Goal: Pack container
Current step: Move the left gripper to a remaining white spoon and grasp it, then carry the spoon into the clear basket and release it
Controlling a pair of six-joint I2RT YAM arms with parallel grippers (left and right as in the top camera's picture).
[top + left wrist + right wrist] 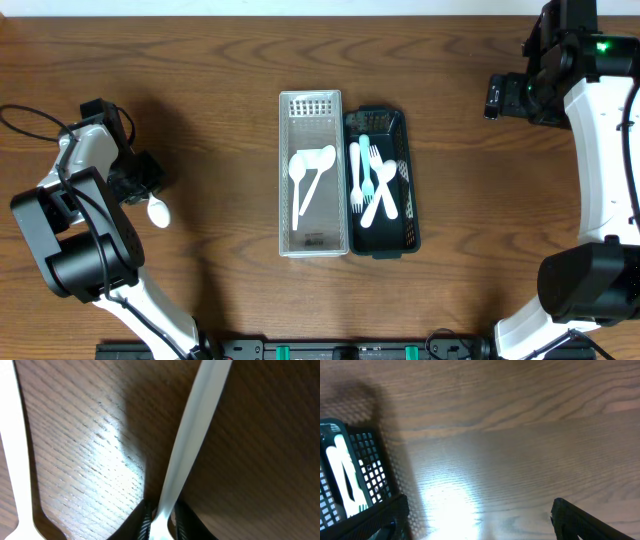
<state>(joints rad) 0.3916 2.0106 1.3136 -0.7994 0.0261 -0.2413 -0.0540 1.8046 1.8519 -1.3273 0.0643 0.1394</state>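
A clear plastic container [310, 240] with two white spoons [310, 170] stands mid-table. Beside it on the right, a dark mesh basket [412, 235] holds several white and teal forks and spoons [372, 180]. My left gripper [143, 188] at the far left is shut on a white plastic spoon [159, 212]; its handle [192, 435] runs up between the jaws [162, 527] in the left wrist view. My right gripper [479, 520] is open and empty, high at the back right over bare wood, with the basket's corner [367, 460] at its left.
The wooden table [200, 60] carries the two containers in the middle. A second white strip [12, 450] shows at the left edge of the left wrist view. Black cables [30, 115] trail by the left arm.
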